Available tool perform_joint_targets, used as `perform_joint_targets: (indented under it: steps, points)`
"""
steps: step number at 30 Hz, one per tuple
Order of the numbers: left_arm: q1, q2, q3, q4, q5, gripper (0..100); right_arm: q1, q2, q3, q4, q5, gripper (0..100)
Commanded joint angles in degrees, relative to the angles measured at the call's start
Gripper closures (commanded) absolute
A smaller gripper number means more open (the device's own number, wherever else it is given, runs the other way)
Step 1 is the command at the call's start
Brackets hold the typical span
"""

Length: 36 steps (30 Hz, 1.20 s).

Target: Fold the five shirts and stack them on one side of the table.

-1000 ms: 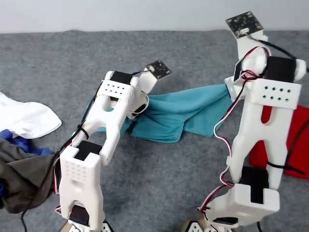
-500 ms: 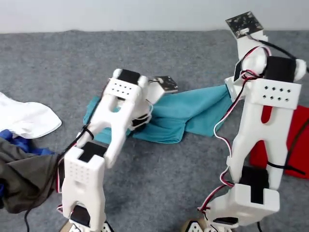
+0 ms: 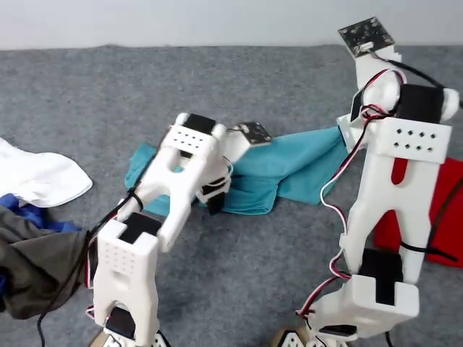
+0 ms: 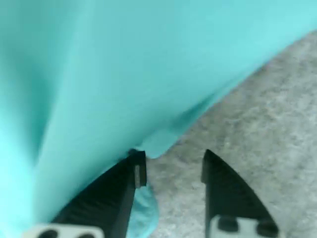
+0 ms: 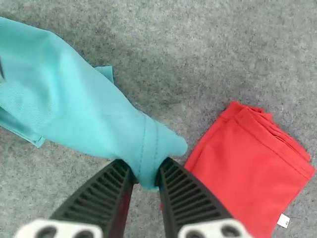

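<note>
Left pincer (image 4: 173, 158) slid toward the robot across the teal shirt (image 3: 289, 166) on the desk (image 3: 253, 275), now released at its edge; right pincer (image 5: 146, 173) clenched on its end beside the folded red shirt (image 5: 252, 158), so a regrasp is probably next.

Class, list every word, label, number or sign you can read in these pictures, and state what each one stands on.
No text can be read in any view.
On the small white tag at the edge of the folded red shirt: any print is too small to read.
On the circuit board at the top of an arm: any markings are too small to read.
</note>
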Motion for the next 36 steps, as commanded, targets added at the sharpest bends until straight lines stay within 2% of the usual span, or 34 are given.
perform_joint_targets:
  steps: [1, 7, 13, 20, 26, 30, 36]
  points:
    - [-1.1, -0.1, 0.1, -2.4, -0.4, 79, 0.7, -1.0, -1.1, 2.1, -0.6, 98.8]
    - [-1.0, 5.8, -3.6, -2.0, -0.1, 79, 0.7, -1.0, -1.1, 2.1, -0.6, 98.8]
    - [-1.0, 10.5, -10.9, 1.6, 0.2, 80, 0.7, -1.0, -1.1, 2.1, -0.6, 98.8]
    - [0.5, 18.2, -21.0, 7.4, 4.0, 80, 0.6, -1.0, -1.1, 2.1, -0.6, 98.8]
    - [1.7, 23.9, -28.9, 10.4, 4.7, 98, 0.7, -1.4, -1.1, 2.1, -0.7, 98.8]
    - [0.6, 18.4, -27.6, 10.5, 6.7, 99, 0.7, -3.8, -1.1, 2.1, -0.4, 98.8]
    - [-1.8, -4.7, -19.4, 10.5, 7.7, 99, 2.5, -5.5, -1.1, 2.1, -0.3, 98.8]
